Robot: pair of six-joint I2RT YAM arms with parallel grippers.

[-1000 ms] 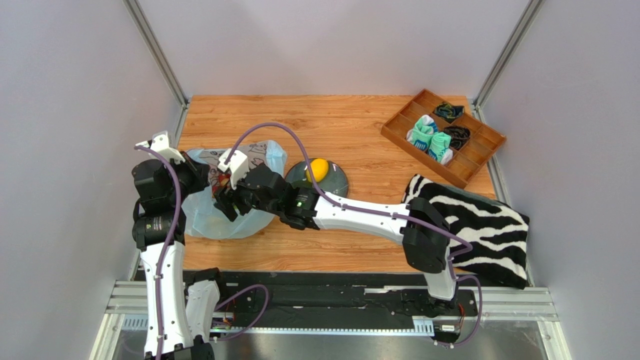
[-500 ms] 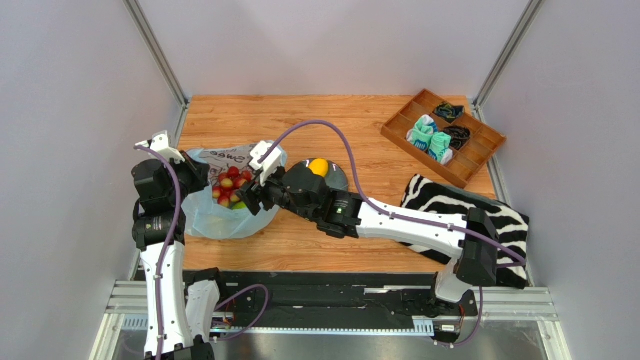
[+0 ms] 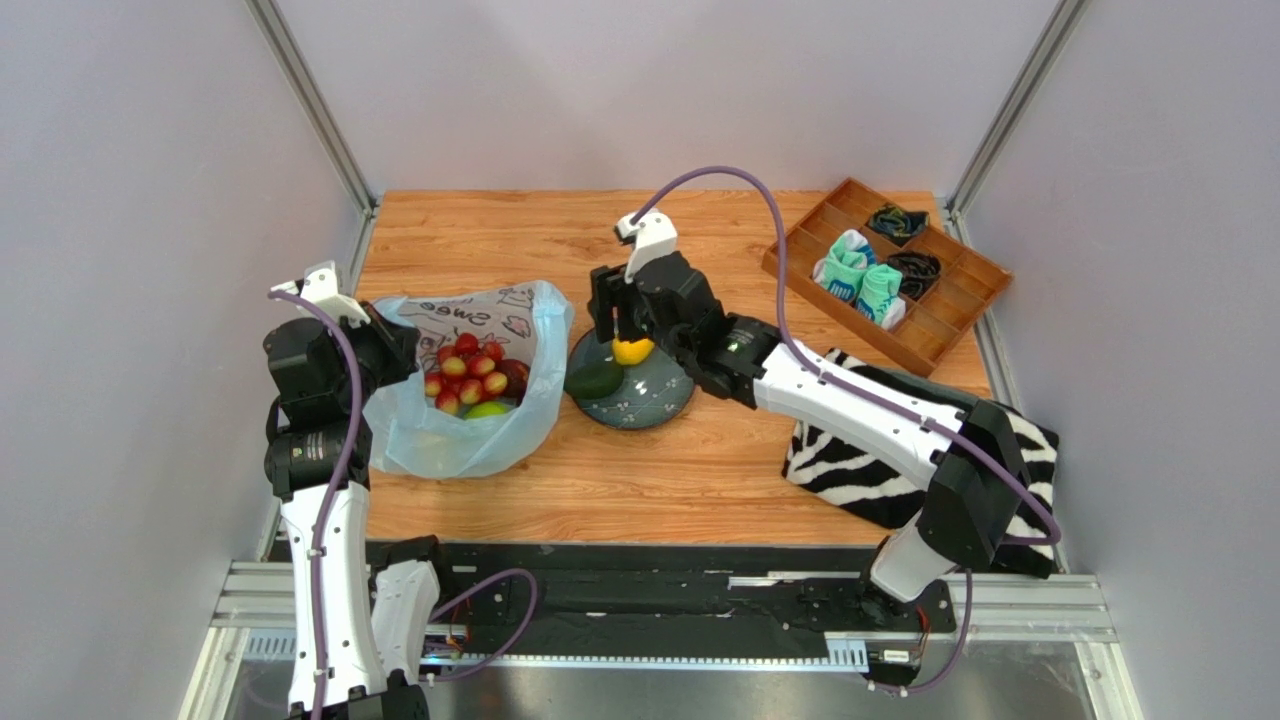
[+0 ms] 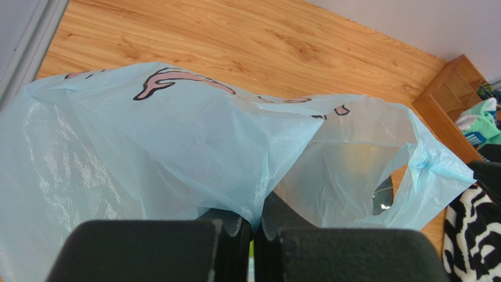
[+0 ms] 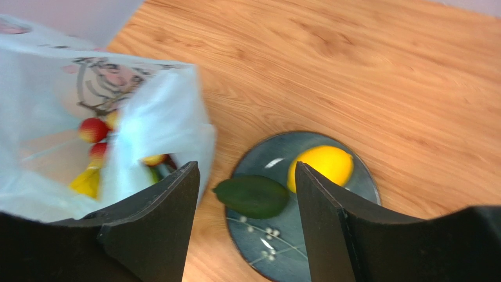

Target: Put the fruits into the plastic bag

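The pale blue plastic bag (image 3: 413,428) lies open at the table's left, with several small red fruits (image 3: 466,368) and a green one inside. My left gripper (image 4: 254,226) is shut on the bag's edge (image 4: 259,176) and holds it up. On the dark plate (image 3: 661,398) lie a yellow lemon (image 3: 633,351) and a dark green fruit (image 3: 595,378). My right gripper (image 3: 616,312) hovers open above the plate with nothing between its fingers. In the right wrist view the green fruit (image 5: 253,196) shows between the jaws, the lemon (image 5: 321,166) by the right finger (image 5: 329,223), and the bag (image 5: 164,111) at left.
A wooden compartment tray (image 3: 884,270) with rolled socks stands at the back right. A zebra-striped cloth (image 3: 939,458) lies at the right under the right arm. Grey walls enclose the table on both sides.
My right gripper has drawn out of the bag's mouth and swung right to above the plate, empty. The fruits in the bag now show. The left arm has kept still.
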